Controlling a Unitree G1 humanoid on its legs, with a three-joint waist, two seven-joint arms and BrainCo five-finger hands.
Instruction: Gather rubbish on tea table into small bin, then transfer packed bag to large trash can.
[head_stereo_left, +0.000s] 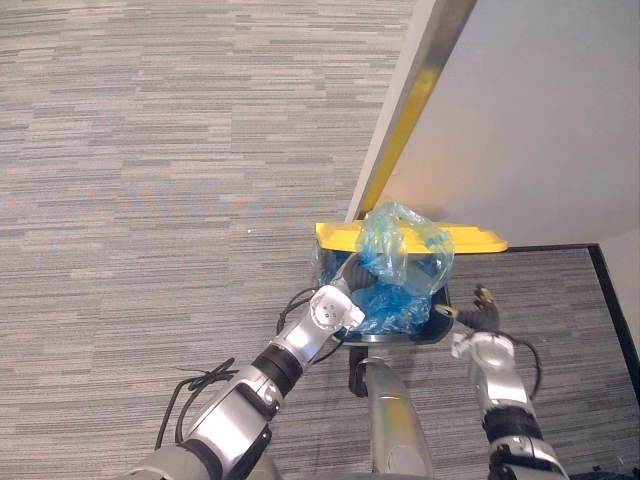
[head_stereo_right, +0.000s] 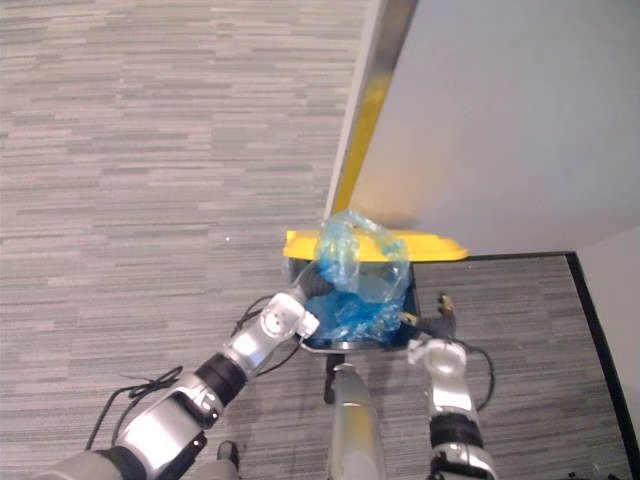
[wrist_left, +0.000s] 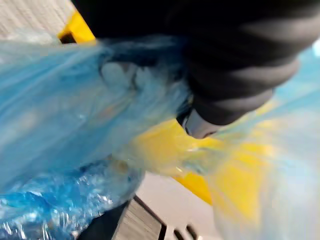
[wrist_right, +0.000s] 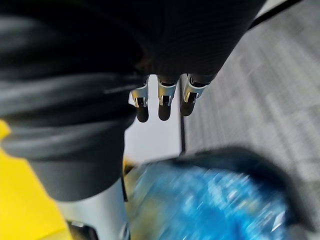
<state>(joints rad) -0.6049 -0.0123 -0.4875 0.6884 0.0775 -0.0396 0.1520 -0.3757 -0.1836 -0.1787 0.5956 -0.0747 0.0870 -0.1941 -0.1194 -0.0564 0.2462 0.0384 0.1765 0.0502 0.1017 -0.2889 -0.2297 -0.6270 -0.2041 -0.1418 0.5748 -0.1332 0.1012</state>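
Left hand (head_stereo_left: 335, 306) clutches the blue bag (head_stereo_left: 405, 245) at the yellow-lidded bin (head_stereo_left: 478, 240); right hand (head_stereo_left: 482, 312) beside it, fingers straight.

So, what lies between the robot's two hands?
In the left eye view, the large dark bin with the blue bag in it lies between the left hand and the right hand.

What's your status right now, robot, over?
Left hand gripping blue bag, bag bottom inside yellow-lidded bin. Right hand beside the bin's rim. Wall close behind.
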